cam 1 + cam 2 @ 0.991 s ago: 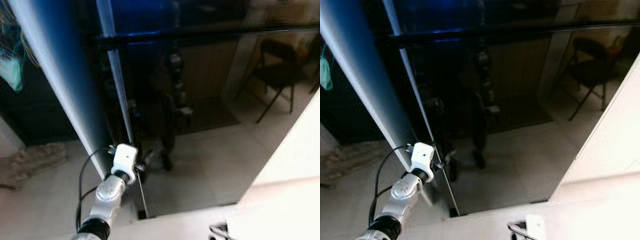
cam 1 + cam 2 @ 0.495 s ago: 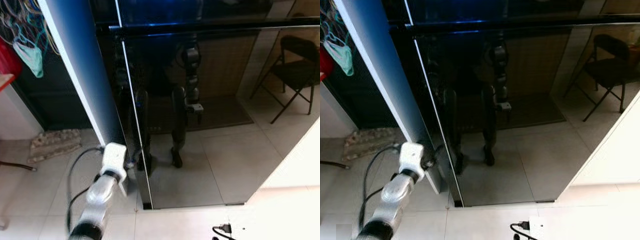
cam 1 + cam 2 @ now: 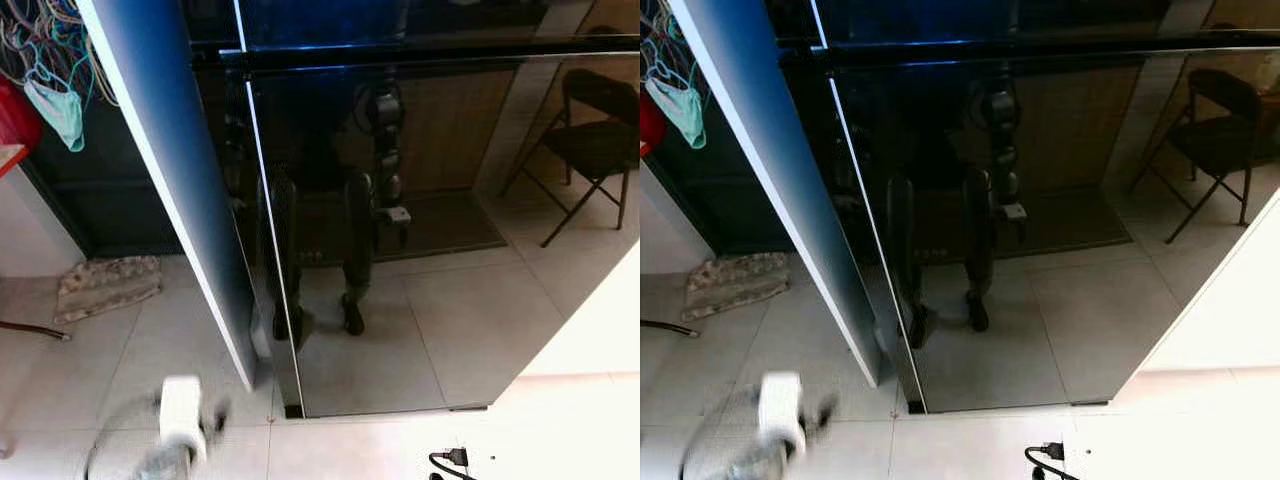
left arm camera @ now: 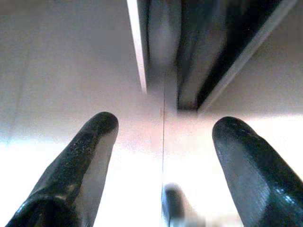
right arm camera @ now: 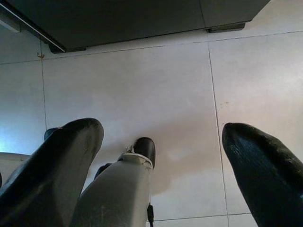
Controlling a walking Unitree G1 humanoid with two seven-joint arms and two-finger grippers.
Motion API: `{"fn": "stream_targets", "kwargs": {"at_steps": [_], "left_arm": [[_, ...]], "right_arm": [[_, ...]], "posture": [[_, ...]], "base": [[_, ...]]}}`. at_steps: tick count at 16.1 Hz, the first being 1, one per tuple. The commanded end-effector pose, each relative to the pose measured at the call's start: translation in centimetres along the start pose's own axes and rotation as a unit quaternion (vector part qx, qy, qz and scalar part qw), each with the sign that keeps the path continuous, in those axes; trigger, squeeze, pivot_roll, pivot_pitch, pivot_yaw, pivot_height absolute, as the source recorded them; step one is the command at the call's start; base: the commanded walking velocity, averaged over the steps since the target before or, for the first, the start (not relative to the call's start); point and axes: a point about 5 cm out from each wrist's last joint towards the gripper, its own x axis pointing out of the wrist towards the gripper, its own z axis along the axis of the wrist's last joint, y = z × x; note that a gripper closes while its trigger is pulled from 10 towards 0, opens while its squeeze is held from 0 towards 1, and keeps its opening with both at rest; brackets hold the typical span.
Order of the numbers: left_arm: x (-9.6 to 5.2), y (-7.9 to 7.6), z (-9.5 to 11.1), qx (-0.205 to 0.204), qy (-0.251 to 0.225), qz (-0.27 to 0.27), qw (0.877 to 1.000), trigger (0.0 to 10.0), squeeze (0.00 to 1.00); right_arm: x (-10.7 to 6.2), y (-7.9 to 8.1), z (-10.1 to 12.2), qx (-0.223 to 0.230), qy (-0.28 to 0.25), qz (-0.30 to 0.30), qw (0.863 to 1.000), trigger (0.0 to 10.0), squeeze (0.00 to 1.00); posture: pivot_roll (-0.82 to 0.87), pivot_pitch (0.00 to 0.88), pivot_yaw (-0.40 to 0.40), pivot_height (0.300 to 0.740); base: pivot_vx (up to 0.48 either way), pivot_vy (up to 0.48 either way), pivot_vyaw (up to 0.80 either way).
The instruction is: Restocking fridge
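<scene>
With the tall black glass-fronted fridge (image 3: 400,220) shut, the left claw (image 4: 163,156) hangs wide and empty low beside its door edge, the right claw (image 5: 161,170) spread wide over the pale floor tiles (image 5: 142,85).

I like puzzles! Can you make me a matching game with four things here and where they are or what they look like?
Things:
1. fridge door
2. rag
3. chair
4. left gripper

Descriptions:
A. mirrored in the dark glass
B. fingers apart, holding nothing
C. lying on the floor tiles
D. black and shut

Pairs: 1-D, 2-C, 3-A, 4-B
</scene>
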Motion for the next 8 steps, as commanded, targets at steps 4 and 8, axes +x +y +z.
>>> {"fn": "stream_targets", "kwargs": {"at_steps": [4, 8], "left_arm": [[-0.6, -0.6, -2.9, 0.035, 0.077, -0.009, 0.996, 10.0, 0.00], [-1.2, -1.1, -4.5, 0.037, 0.106, -0.012, 0.994, 10.0, 0.00]], "right_arm": [[-0.1, 0.2, -0.5, 0.007, -0.002, -0.001, 1.000, 10.0, 0.00], [-0.1, 0.3, -0.7, -0.011, 0.006, 0.010, 1.000, 10.0, 0.00]], "posture": [[-0.16, 0.000, 0.034, 0.740], [-0.16, 0.000, 0.043, 0.740]], "base": [[0.000, 0.000, 0.00], [0.000, 0.000, 0.00]]}}
